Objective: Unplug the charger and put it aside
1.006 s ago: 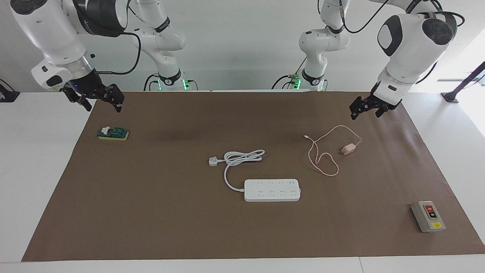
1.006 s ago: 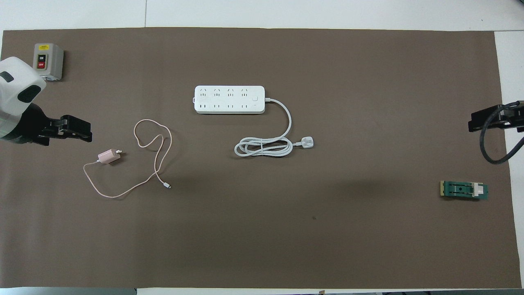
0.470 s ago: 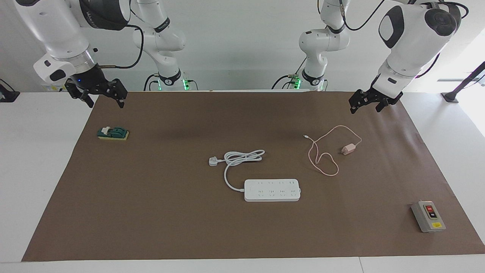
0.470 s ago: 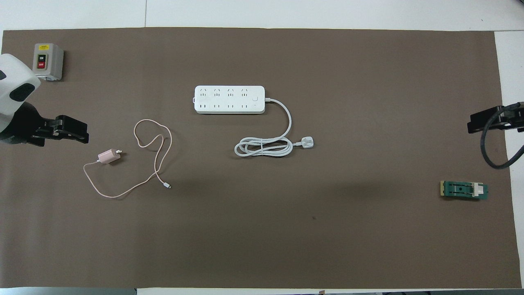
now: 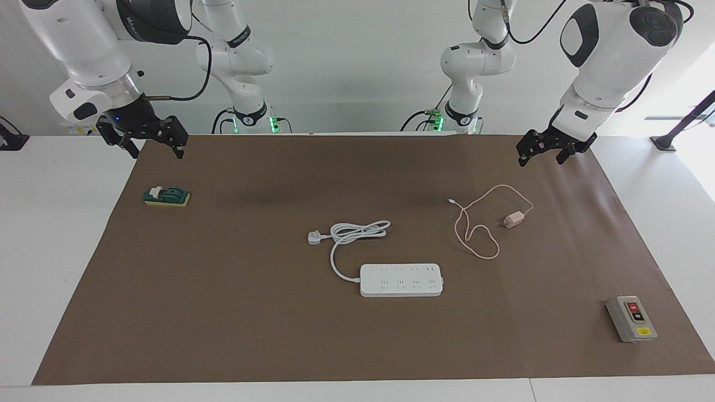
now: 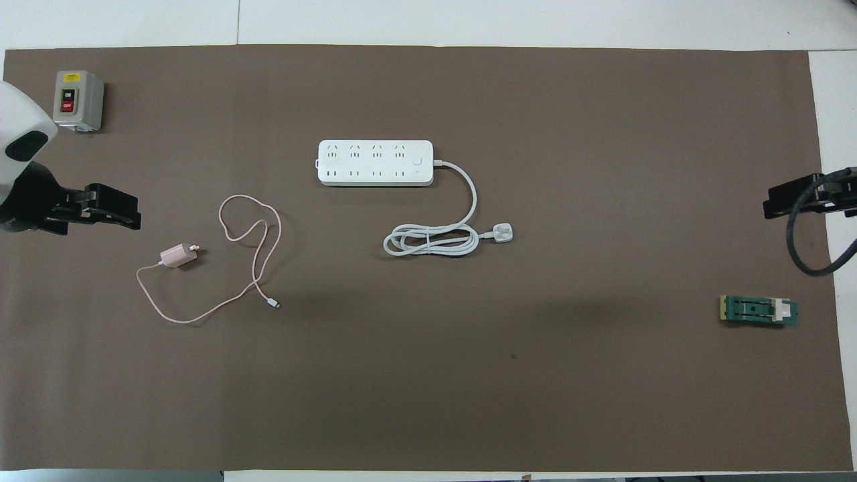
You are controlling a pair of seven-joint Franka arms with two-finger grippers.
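Already unplugged, lying apart from power strip (image 5: 401, 280) — charger (image 5: 514, 218) likely light, rigid cube, floppy cable; pinch cube sides; left gripper (image 5: 544, 152) and right gripper (image 5: 147, 142) raised, spread, empty.

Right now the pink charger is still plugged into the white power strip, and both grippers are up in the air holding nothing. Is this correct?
Not quite. The charger is not plugged in: the overhead view shows it lying on the mat, apart from the power strip, its prongs bare. The rest holds: the left gripper and right gripper hang in the air holding nothing.
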